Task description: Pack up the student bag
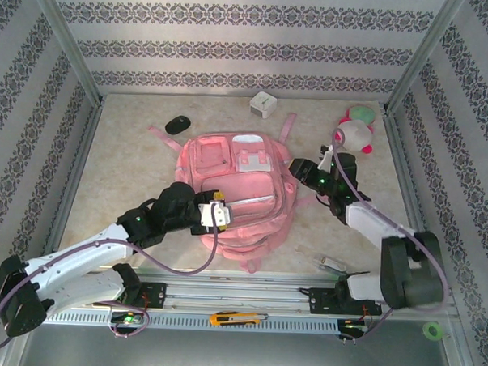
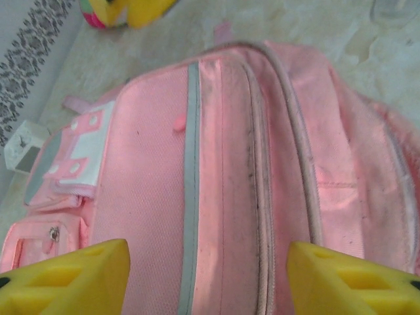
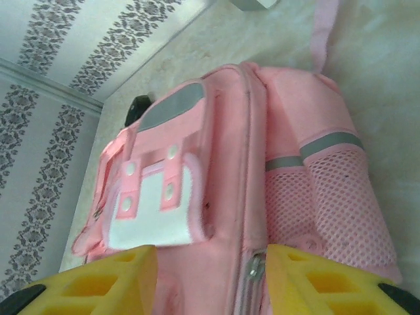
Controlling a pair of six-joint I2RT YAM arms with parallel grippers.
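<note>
Student bag (image 1: 235, 195) flat on the worktop (image 1: 123, 170), front pockets up, directly beneath the left jaws and straight ahead of the right jaws, its pink fabric spanning the gap between each pair of yellow pads (image 2: 62, 279). Both sets of jaws released and spread wide, grasping nothing, the left over the front pocket, the right at the bag's side by the mesh pocket (image 3: 335, 197). Just behind the right jaws a plush toy (image 1: 357, 133); past the bag, a small white box and, off to the left of the left jaws, a black mouse (image 1: 178, 124), both apart from the bag.
</note>
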